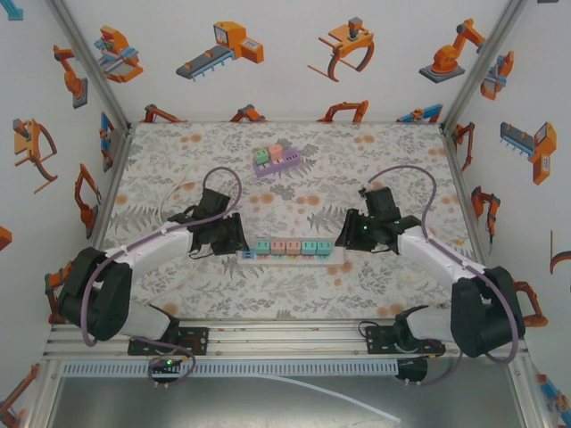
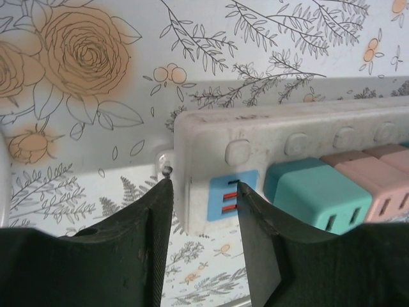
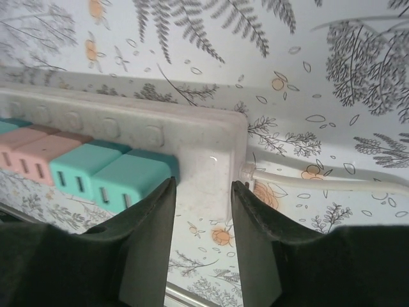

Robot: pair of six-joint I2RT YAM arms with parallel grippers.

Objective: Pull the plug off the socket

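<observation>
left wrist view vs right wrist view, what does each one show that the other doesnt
Left wrist, not right: an empty blue socket with red slots at the power strip's end, framed by the left end effector. Right wrist, not left: the white cable leaving the strip's other end, beside the right end effector. Both: the white strip, teal plugs and pink plugs seated in it, the floral table.

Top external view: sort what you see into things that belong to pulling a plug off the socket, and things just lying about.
Belong to the job: white socket strip; teal and pink plugs; left claw; right claw.
Lying about: purple strip with coloured pieces, farther back.
</observation>
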